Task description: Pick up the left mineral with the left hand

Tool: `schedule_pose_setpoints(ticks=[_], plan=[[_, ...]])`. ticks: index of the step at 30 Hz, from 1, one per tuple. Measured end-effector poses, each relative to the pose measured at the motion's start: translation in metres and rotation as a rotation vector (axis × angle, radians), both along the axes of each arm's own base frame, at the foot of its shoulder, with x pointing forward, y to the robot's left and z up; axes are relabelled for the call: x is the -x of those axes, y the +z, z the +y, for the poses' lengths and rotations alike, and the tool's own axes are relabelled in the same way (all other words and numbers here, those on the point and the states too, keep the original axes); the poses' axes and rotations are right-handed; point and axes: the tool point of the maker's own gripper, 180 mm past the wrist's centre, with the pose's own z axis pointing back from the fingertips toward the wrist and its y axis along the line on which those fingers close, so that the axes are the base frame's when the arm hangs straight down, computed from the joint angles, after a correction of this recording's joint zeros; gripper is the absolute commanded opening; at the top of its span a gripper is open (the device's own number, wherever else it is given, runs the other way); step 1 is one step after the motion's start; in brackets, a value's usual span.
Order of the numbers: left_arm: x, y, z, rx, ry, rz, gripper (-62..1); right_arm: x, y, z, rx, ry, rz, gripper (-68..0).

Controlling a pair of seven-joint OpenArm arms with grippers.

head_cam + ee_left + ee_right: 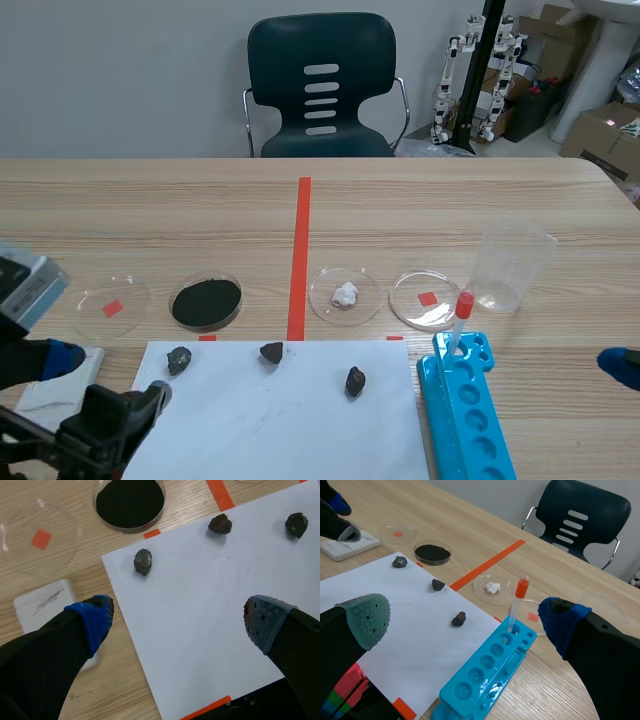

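White paper (210, 630) has the left mineral (143, 561) near its corner edge, bare sheet before the left hand (178, 617), fingers apart.

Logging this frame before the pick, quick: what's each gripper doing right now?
Left gripper: open, holding nothing; the left mineral lies ahead of it, untouched.
Right gripper: open, holding nothing.

on the white paper (260, 425) lie three dark stones: the left stone (179, 360) at its far left corner, the middle stone (271, 351) at its far edge, the right stone (355, 381) further in; a blue rack (470, 425) just beside its right edge
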Motion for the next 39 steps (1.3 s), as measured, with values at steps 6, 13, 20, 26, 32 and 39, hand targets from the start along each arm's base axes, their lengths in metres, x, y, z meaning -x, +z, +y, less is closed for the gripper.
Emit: schedule_pose_setpoints(ticks=[6, 13, 20, 26, 32, 39], plan=[[-0.016, -0.029, 0.009, -0.048, 0.131, 0.116, -6.5, 0.000, 0.000, 0.000, 0.000, 0.000, 0.000, -5.4], [-0.027, -0.052, 0.015, -0.089, 0.325, 0.265, -6.5, 0.000, 0.000, 0.000, 0.000, 0.000, 0.000, -5.4], [-0.053, -0.058, -0.005, -0.106, 0.308, 0.298, -6.5, 0.000, 0.000, 0.000, 0.000, 0.000, 0.000, -5.4], [-0.072, -0.068, -0.012, -0.103, 0.345, 0.364, -6.5, 0.000, 0.000, 0.000, 0.000, 0.000, 0.000, -5.4], [-0.082, -0.081, -0.011, -0.124, 0.385, 0.471, -6.9, 0.000, 0.000, 0.000, 0.000, 0.000, 0.000, -5.4], [-0.101, -0.087, -0.012, -0.128, 0.412, 0.509, -6.9, 0.000, 0.000, 0.000, 0.000, 0.000, 0.000, -5.4]])
